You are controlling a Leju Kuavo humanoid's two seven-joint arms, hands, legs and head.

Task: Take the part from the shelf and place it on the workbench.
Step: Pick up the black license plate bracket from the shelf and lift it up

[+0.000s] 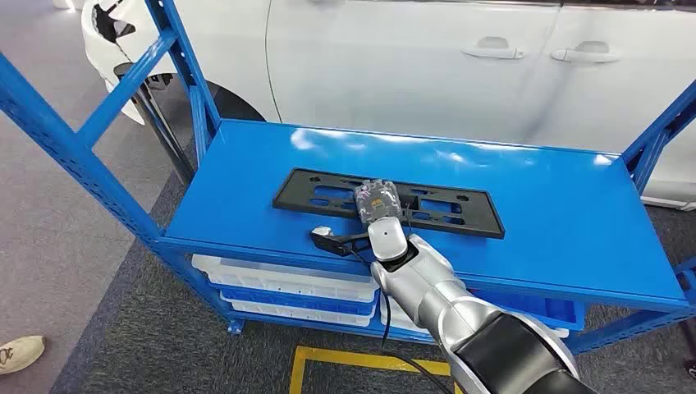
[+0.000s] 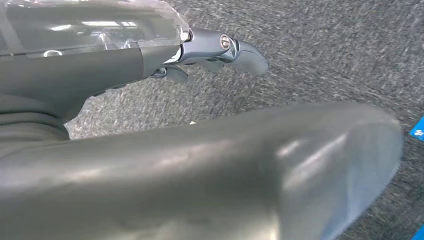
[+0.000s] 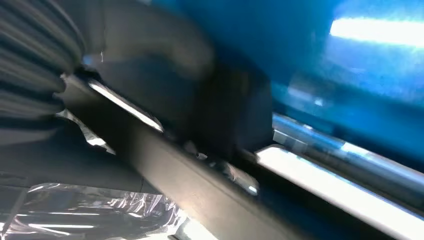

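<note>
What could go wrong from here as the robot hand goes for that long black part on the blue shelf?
1. The right robot hand sits on the middle of the long black plastic frame; lifted there, the ends may sag or tip.
2. The frame lies flat on the glossy blue shelf top, so it could slide instead of lifting.
3. The nearer blue upright stands on the left and could catch a swinging end.

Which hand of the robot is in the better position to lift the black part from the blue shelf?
The right hand. It already lies over the middle of the black part on the blue shelf. The left hand hangs low over grey carpet, away from the shelf.
</note>
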